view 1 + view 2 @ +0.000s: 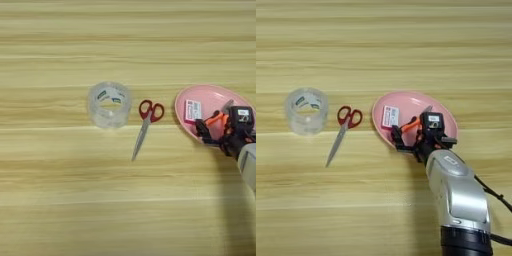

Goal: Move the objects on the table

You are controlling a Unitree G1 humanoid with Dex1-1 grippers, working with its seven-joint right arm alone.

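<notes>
My right gripper [412, 131] hangs over the near part of the pink oval plate [443, 116], at the end of the silver forearm [458, 195]. It is open around the small pliers [412, 124]. Their orange handles sit between the black fingers [397, 136] and their grey tip points to the plate's far side. A small pink-white card [390, 116] lies in the plate's left part. The red-handled scissors [344, 127] lie left of the plate with the blades pointing near-left. Further left stands the clear tape roll [306, 111]. The table [381, 45] is light wood.
The forearm comes in from the bottom right and covers the table there. A black cable [491, 192] runs along its right side.
</notes>
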